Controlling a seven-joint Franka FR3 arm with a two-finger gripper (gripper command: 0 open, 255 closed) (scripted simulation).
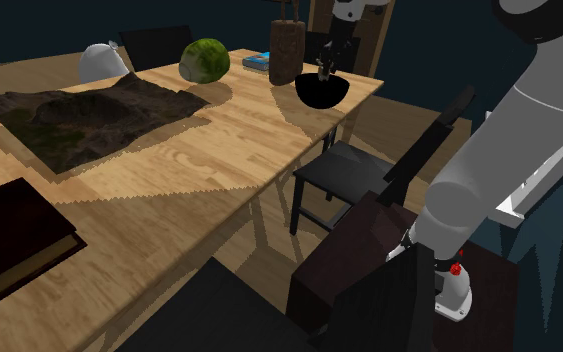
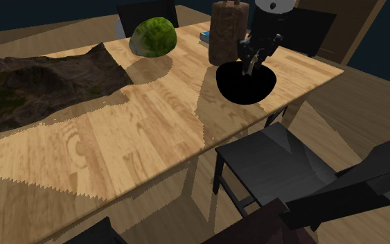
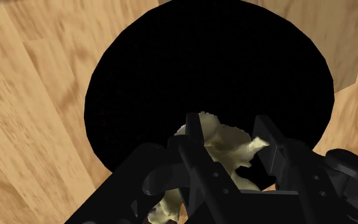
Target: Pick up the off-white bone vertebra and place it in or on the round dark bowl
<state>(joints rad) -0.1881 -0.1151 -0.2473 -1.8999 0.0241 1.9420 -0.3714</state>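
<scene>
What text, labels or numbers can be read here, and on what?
None can be read.
Blue book: too small to tell whether it has a title.
Bowl, vertebra, gripper, brown cylinder, green lump, table: no lettering shows.

Dim light falls in warm patches across the table (image 1: 231, 135), its shadow edges are jagged, and the bowl (image 3: 171, 76) renders flat black.
</scene>
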